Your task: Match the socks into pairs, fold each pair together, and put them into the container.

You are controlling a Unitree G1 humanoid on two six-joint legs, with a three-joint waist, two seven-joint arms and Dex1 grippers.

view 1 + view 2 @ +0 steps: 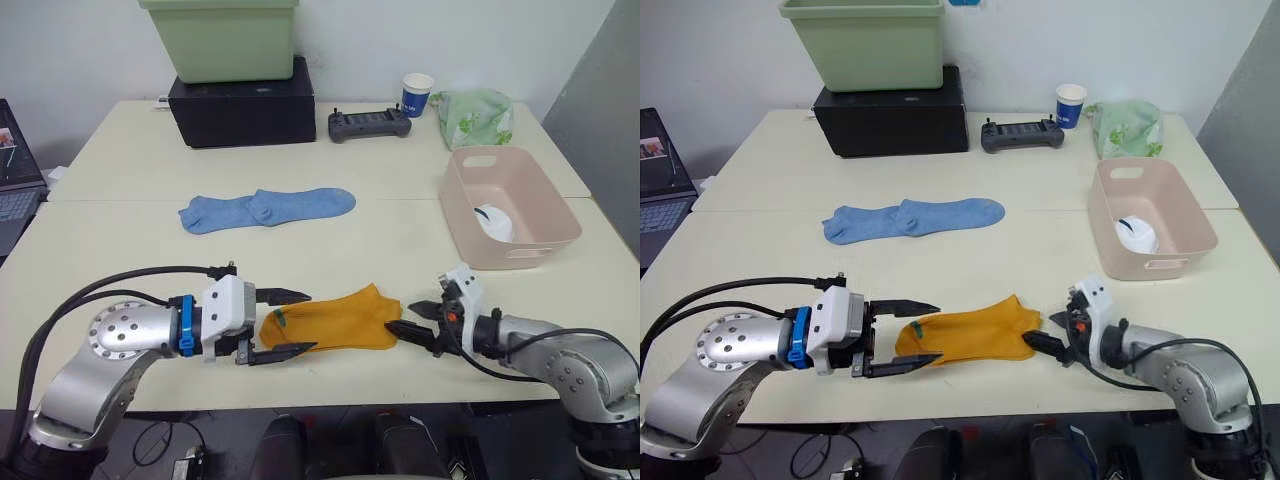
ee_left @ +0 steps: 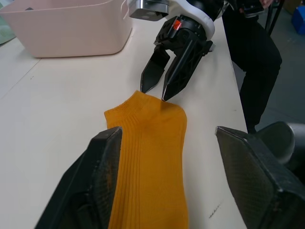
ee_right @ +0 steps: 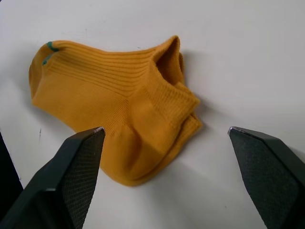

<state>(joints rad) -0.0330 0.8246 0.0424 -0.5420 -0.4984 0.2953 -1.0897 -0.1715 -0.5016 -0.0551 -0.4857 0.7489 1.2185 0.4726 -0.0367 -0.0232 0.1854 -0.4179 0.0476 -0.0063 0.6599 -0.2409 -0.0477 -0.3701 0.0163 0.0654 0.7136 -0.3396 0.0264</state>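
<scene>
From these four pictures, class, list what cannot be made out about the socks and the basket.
- Mustard socks: one sock or a stacked pair cannot be told; the layers overlap.
- White item in the pink basket: partly hidden by the basket wall, too small to identify.
- Blue socks: any cuff marks are too small in the eye views.

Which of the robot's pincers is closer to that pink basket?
The right one. The right pincer is at the heel end of the orange socks, just in front of the pink basket. The left pincer is at the toe end, farther away.
</scene>
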